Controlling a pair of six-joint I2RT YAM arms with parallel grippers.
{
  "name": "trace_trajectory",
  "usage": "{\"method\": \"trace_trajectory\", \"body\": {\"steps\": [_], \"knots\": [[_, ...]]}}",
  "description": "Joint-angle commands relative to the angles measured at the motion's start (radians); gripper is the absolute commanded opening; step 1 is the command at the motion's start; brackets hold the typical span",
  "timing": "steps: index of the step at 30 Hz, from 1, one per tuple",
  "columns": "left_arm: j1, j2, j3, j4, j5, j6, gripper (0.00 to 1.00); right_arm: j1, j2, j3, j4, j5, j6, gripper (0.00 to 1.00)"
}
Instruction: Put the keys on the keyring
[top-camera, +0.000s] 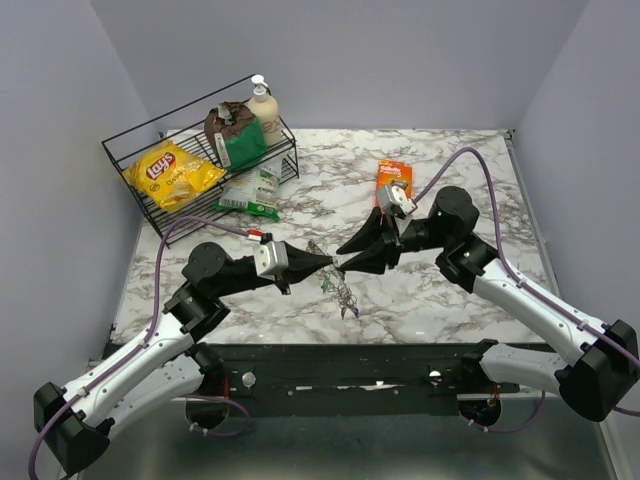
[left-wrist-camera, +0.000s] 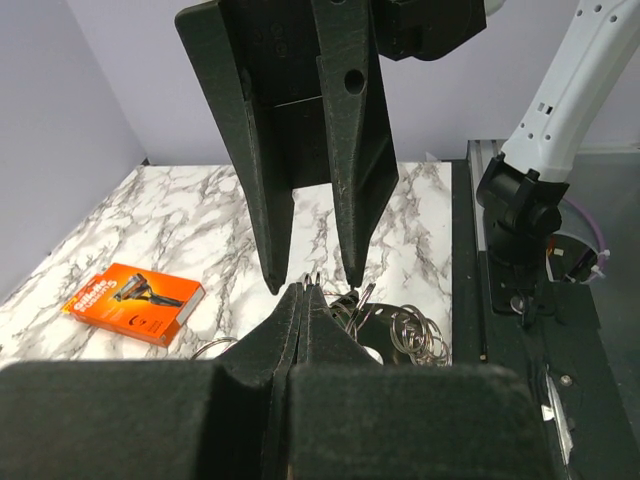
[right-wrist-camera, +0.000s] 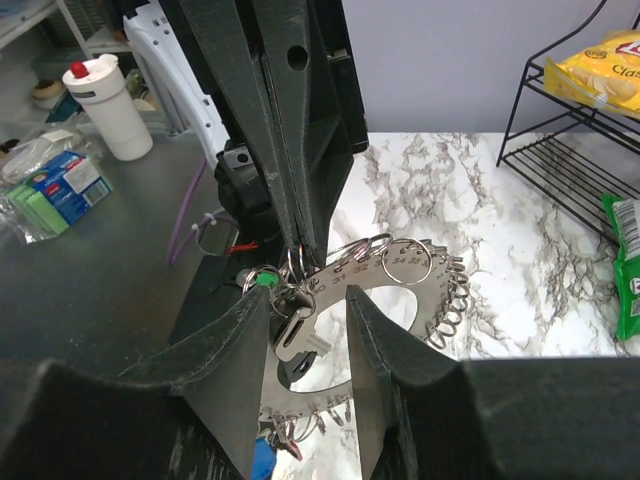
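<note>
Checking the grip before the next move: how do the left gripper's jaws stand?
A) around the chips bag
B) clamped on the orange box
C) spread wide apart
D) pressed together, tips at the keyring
D: in the left wrist view, the left gripper has its two fingers pressed together with no gap, and the tips sit right by the loops of the keyring.

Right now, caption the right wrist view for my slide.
Shut left fingers pinch the keyring; open right fingers straddle a key.
</note>
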Motion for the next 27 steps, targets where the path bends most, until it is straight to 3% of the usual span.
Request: {"method": "trace_trajectory", "body": {"steps": [1,15,21,27], "knots": [[-0.005,0.0,0.036,0.061,0.028,-0.002,0.0,-0.001,0.015,0.011,0.041,-0.038,0.021,0.44],[-0.006,0.009,0.034,0.075,0.041,-0.035,0.0,0.001,0.031,0.021,0.027,-0.044,0.022,0.26],[-0.006,0.02,0.034,0.075,0.052,-0.038,0.0,0.002,0.038,0.036,-0.012,-0.047,0.013,0.06],[-0.005,0.02,0.041,0.055,0.048,-0.029,0.0,0.002,0.041,0.045,-0.045,-0.018,-0.001,0.01]]}}
